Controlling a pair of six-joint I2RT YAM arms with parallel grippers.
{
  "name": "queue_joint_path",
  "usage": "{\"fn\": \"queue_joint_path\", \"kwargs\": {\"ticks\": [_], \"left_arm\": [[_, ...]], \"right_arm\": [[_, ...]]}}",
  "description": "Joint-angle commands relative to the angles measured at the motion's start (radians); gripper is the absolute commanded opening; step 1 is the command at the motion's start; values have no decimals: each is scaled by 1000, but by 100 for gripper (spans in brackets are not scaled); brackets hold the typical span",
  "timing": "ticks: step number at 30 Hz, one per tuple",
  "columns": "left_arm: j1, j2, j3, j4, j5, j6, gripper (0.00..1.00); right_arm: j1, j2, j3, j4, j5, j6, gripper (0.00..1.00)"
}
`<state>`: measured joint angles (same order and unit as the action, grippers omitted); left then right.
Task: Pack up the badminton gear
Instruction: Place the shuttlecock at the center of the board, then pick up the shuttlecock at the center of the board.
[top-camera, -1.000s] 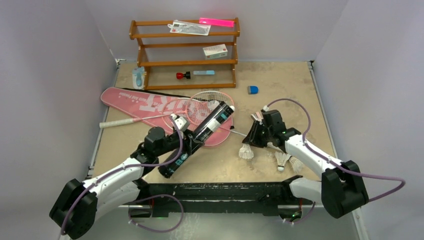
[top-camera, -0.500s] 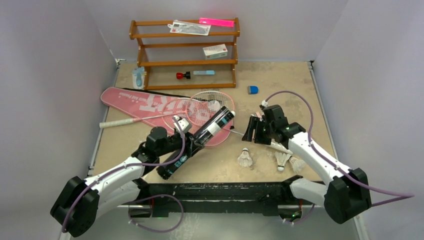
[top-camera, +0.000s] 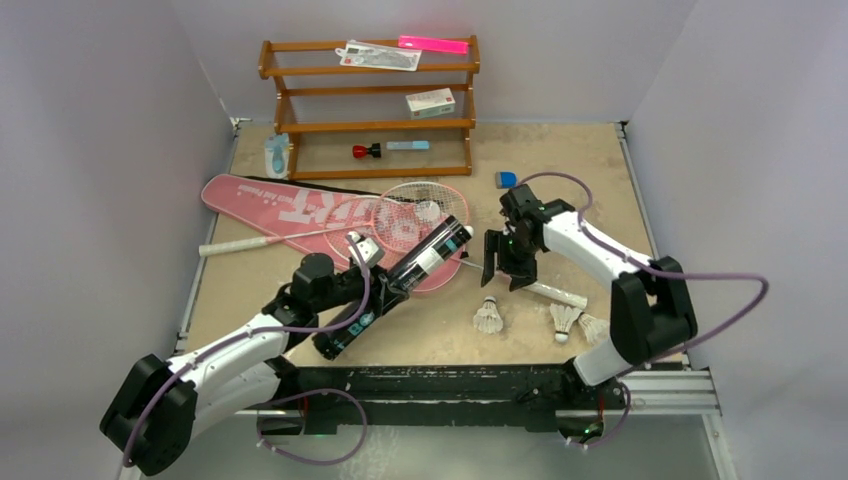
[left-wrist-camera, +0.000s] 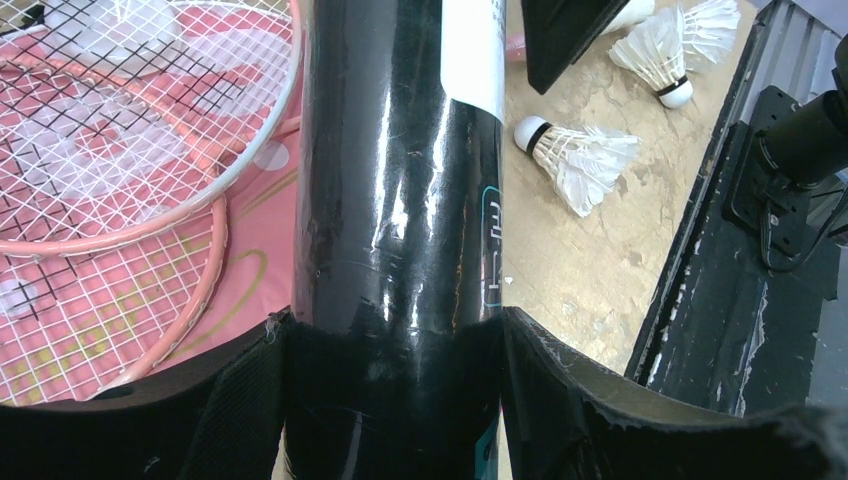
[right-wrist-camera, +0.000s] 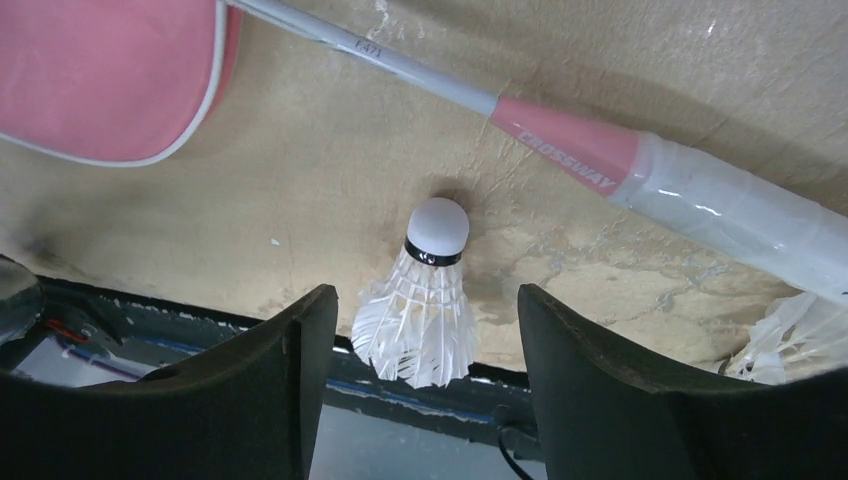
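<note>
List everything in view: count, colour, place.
rackets: two, pink, centre
bag: one, pink, left centre
tube: one, black, over rackets
shuttlecocks: three, white, front right
rack: one, brown, back
box: one, white, middle shelf
packet: one, clear, top shelf
strip: one, pink, top shelf
block: one, blue, right of rack
red item: one, red, rack bottom
blue stick: one, pale blue, rack bottom
pouch: one, pale blue, left of rack
left gripper: one, black, shut on tube
right gripper: one, black, open over shuttlecock

We saw both ends of the black tube (left-wrist-camera: 390, 220) cut off in the left wrist view, and one shuttlecock (right-wrist-camera: 790, 345) cropped at the right wrist view's edge.
</note>
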<state>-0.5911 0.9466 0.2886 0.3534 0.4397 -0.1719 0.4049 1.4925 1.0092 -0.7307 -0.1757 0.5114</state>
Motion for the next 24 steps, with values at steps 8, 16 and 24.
{"fn": "queue_joint_path", "kwargs": {"ticks": [8, 16, 24], "left_arm": [[4, -46, 36, 67, 23, 18, 53], [4, -146, 35, -20, -206, 43, 55], [4, -237, -3, -17, -262, 38, 57]], "right_arm": [[0, 349, 296, -344, -13, -25, 68], [0, 423, 303, -371, -9, -10, 65], [3, 448, 327, -392, 18, 73, 61]]}}
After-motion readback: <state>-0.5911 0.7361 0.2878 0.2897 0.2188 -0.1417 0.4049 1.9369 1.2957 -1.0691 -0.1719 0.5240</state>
